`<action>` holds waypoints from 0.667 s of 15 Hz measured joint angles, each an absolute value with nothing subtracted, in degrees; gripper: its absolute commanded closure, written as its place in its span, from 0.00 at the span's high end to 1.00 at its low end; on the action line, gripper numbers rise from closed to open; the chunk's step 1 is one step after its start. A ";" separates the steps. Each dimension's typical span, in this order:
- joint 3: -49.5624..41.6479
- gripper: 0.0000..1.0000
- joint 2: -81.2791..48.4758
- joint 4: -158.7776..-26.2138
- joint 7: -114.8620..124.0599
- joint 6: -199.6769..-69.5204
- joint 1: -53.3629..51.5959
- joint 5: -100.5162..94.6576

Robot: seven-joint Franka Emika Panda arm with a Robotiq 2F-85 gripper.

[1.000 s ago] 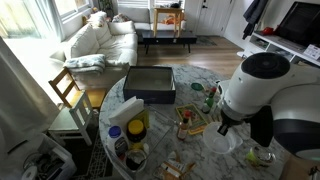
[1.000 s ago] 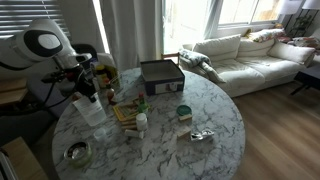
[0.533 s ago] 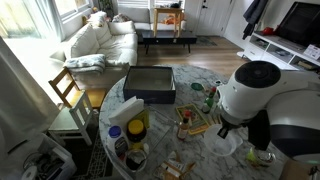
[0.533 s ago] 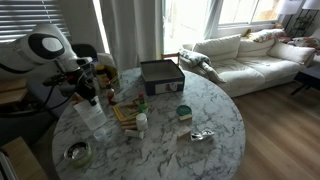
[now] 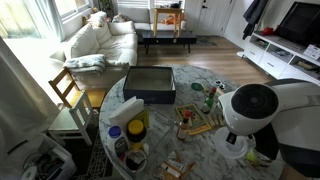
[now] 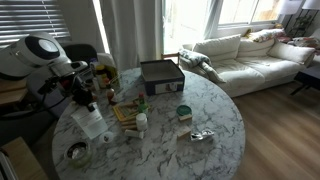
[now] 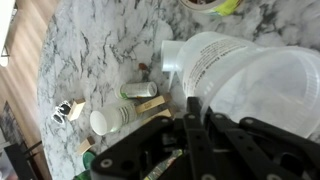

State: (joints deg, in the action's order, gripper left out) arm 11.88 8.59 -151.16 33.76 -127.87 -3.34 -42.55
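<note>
In the wrist view the gripper point(image 7: 198, 108) comes in from the bottom edge. Its two dark fingers are closed on the thin rim of a translucent plastic jug point(image 7: 255, 75). The jug is held over the marble table point(image 7: 100, 50) with its closed base turned toward a small cup, near a scatter of small things. These are a white-capped bottle point(image 7: 110, 119) standing upright, a wooden block point(image 7: 151, 105) and a small green tin point(image 7: 138, 90) just beside it, and a pair of white-framed sunglasses farther out. In an exterior view the arm point(image 6: 40, 55) rises at the table's edge to a large white joint held high. From there it folds downward, so that the gripper point(image 6: 88, 103) points down at a slant over the jug point(image 6: 93, 123), which is near the rim of the table point(image 6: 170, 150). A metal bowl point(image 6: 77, 152) lies near the jug, closer to the camera. Beyond it toward the middle are a wooden tray point(image 6: 125, 112) of odds and ends and a green-lidded jar point(image 6: 184, 112). A dark box point(image 6: 160, 75) sits at the far edge, with a pale sofa point(image 6: 245, 50) behind. In an exterior view the arm's round joint point(image 5: 250, 105) hides the gripper, and the jug point(image 5: 236, 146) shows just below it.
</note>
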 measured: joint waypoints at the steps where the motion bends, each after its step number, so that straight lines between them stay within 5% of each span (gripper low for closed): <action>1: 11.99 0.01 8.59 -151.29 33.75 -127.88 -4.07 -42.53; 2: 12.06 0.01 8.59 -151.38 33.70 -127.88 -4.70 -42.44; 3: 12.12 0.29 8.59 -151.42 33.65 -127.88 -5.31 -42.37; 4: 12.23 0.30 8.59 -151.43 33.62 -127.88 -5.87 -42.28; 10: 13.73 0.75 7.68 -151.47 32.92 -128.26 -9.53 -39.58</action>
